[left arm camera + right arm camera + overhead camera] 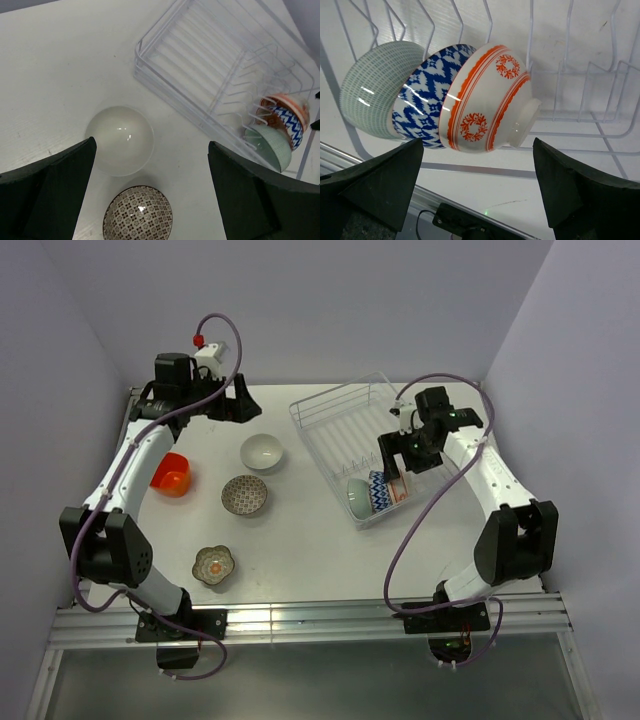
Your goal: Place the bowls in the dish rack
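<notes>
The clear dish rack (335, 392) stands at the back right. Three bowls stand on edge at its near end: a pale teal bowl (358, 500), a blue-patterned bowl (377, 490) and an orange-white patterned bowl (397, 487). My right gripper (405, 455) hovers open just above them; its wrist view shows the orange-white bowl (490, 100) beyond the spread fingers, free of them. A white bowl (262, 451), a grey-patterned bowl (244, 494), an orange-red bowl (171, 473) and an olive flower-shaped bowl (213, 565) sit on the table. My left gripper (238, 402) is open and empty, behind the white bowl (120, 140).
The rack's far part (215, 65) holds only bare prongs. The grey-patterned bowl (137, 220) lies close in front of the white one. The left arm's links run along the table's left side beside the orange-red bowl. Walls close in the table at the back and sides.
</notes>
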Controlling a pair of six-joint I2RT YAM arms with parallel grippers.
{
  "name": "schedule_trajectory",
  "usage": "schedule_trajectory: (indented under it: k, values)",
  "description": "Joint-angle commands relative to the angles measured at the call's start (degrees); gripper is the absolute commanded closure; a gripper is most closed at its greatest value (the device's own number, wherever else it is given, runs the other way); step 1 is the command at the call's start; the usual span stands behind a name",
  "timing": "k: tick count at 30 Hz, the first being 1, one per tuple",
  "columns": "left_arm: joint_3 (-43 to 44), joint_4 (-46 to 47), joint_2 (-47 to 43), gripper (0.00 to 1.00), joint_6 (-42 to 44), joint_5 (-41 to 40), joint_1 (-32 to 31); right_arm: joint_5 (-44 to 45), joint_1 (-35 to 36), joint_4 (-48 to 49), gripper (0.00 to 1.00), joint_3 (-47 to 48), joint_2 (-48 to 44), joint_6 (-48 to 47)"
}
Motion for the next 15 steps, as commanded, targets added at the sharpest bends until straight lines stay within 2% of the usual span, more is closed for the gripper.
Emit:
schedule_trajectory:
  k: [1, 3, 9, 15]
  values:
    - [-1.41, -2.71, -3.07, 0.0, 7.23, 2.01, 0.18, -3.2, -1.3, -0.96, 0.03, 4.04, -3.72, -1.23]
    - [-3.0, -4.38, -3.5, 0.01, 12.14, 2.71, 0.45, -5.66, -2.0, -0.88, 0.0, 5.71, -4.25, -1.4]
    - [-8.8, -9.21, -5.35, 0.01, 19.36, 4.56, 3.52, -10.5, -3.41, 1.14, 0.0, 10.36, -6.27, -2.28]
    - [-14.85, -14.58, -5.96, 0.11, 30.35, 0.35, 3.7, -13.67, -3.59, 4.83, 0.0, 14.06, -7.15, 0.0]
